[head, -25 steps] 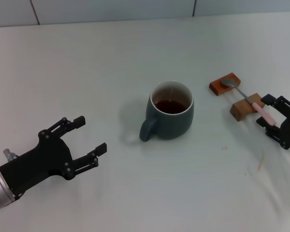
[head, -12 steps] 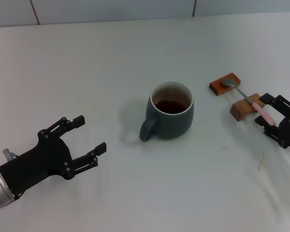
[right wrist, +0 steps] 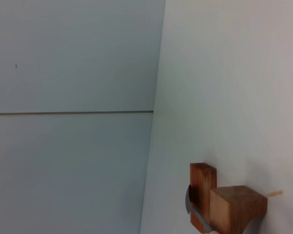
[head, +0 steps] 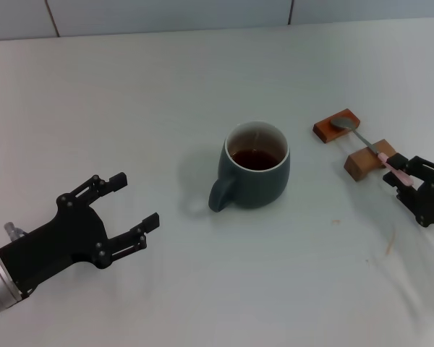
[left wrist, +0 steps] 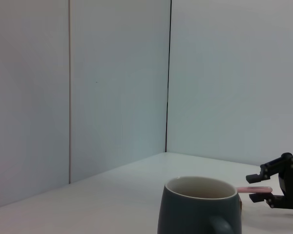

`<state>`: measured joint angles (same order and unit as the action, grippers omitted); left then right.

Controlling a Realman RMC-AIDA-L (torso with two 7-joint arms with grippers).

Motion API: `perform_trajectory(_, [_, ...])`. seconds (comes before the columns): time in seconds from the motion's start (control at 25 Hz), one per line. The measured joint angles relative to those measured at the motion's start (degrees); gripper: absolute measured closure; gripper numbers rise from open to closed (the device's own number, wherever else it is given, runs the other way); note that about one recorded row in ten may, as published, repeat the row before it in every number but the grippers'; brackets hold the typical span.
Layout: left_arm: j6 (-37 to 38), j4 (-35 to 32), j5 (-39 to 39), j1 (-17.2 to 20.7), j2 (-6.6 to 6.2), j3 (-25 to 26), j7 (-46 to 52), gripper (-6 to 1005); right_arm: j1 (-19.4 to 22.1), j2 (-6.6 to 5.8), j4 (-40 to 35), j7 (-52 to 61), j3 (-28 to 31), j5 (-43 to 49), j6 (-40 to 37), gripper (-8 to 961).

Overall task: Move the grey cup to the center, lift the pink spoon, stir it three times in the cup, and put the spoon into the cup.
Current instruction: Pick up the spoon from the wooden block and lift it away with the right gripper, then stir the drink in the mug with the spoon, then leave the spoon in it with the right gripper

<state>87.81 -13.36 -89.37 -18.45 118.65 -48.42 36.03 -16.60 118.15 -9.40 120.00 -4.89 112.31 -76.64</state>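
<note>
The grey cup [head: 254, 170] stands mid-table with dark liquid inside and its handle toward the near left; it also shows in the left wrist view [left wrist: 199, 207]. The pink spoon [head: 390, 167] lies across two brown wooden blocks, with its metal bowl on the far block and its pink handle sticking out past the near block. My right gripper [head: 398, 171] is closing, with its jaws astride the pink handle and a small gap on each side; it shows in the left wrist view [left wrist: 256, 188] too. My left gripper [head: 136, 200] is open and empty at the near left, apart from the cup.
The far wooden block [head: 336, 124] and the near wooden block [head: 364, 162] stand right of the cup; both show in the right wrist view [right wrist: 219, 204]. A tiled wall [head: 202, 14] runs along the table's far edge.
My right gripper's jaws have narrowed around the pink handle and the gripper has shifted slightly. The cup, spoon and left arm have not moved.
</note>
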Motion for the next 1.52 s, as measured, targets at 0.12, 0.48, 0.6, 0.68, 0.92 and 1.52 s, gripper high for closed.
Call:
perform_trajectory(0.12, [0.02, 0.01, 0.00, 0.00, 0.00, 0.00, 0.00, 158, 0.07, 0.01, -0.01, 0.01, 0.14, -0.11, 0.00, 567])
perform_trajectory(0.48, [0.35, 0.43, -0.01, 0.01, 0.00, 0.42, 0.00, 158, 0.15, 0.00, -0.09, 0.05, 0.15, -0.12, 0.70, 622])
perform_trajectory(0.6, [0.39, 0.47, -0.01, 0.06, 0.00, 0.44, 0.00, 158, 0.29, -0.01, -0.05, 0.07, 0.15, -0.22, 0.71, 639])
perform_trajectory(0.68, [0.41, 0.53, -0.01, 0.08, 0.00, 0.49, 0.00, 158, 0.38, -0.03, -0.03, 0.07, 0.18, -0.29, 0.71, 650])
perform_trajectory(0.92, [0.44, 0.52, -0.01, 0.09, 0.00, 0.53, 0.00, 158, 0.49, 0.05, -0.06, -0.37, 0.26, -0.42, 0.65, 683])
perform_trajectory(1.52, [0.53, 0.61, 0.75, 0.10, 0.00, 0.52, 0.03, 158, -2.24, 0.84, -0.78, -30.95, 6.84, -0.70, -18.61, 821])
